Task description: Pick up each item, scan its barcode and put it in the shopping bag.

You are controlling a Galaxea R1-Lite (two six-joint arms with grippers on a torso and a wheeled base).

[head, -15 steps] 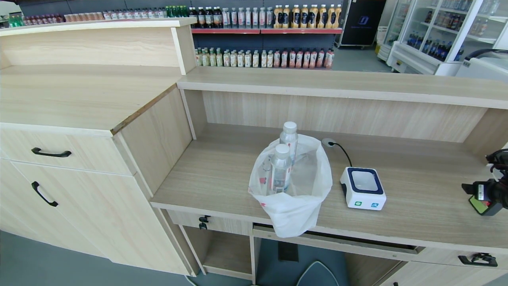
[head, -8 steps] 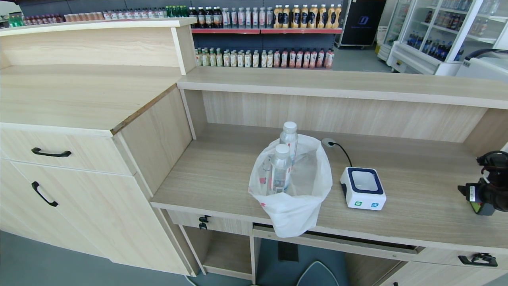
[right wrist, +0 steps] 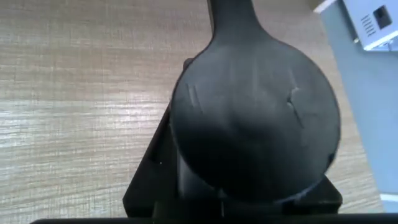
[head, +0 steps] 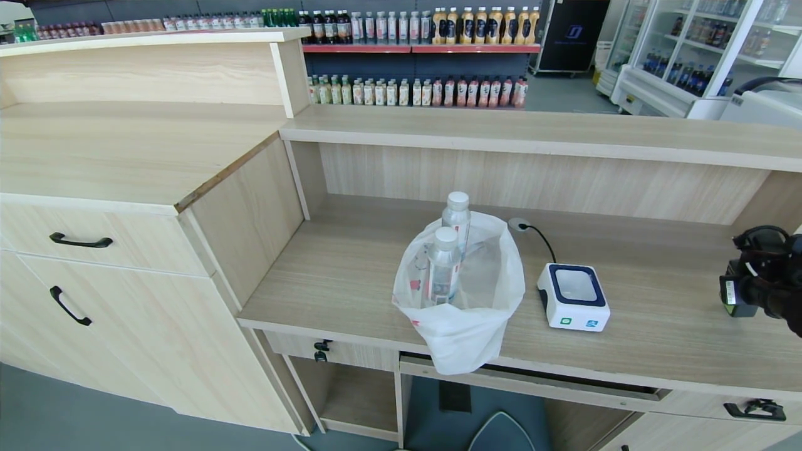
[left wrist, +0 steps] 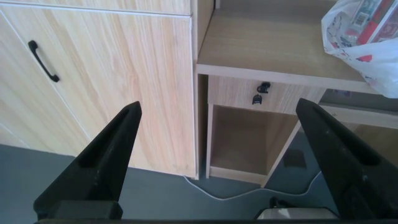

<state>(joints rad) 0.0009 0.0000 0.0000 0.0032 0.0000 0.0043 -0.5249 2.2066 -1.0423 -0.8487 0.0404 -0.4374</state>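
Currently the right gripper (head: pixel 745 293) is hovering over the right end of the wooden counter (head: pixel 351 282), and its fingers are clamping a black box (head: pixel 732 293) with a white label on the side facing the barcode scanner (head: pixel 573 296). In the right wrist view the black box (right wrist: pixel 155 186) is sitting low over the wood grain, and a round black shape with a stem (right wrist: pixel 255 118) is covering most of it; what that shape is cannot be told. The box is hanging well apart from the scanner, which is resting flat on the counter just beside the white shopping bag (head: pixel 460 300). The bag is standing open at the counter's front edge and is holding two upright clear bottles, the nearer bottle (head: pixel 443 266) standing in front of the farther bottle (head: pixel 456 218). The left gripper (left wrist: pixel 227 162) is hanging low beside the counter front with its fingers spread wide and nothing between them, facing a cabinet door with a black handle (left wrist: pixel 43 61).
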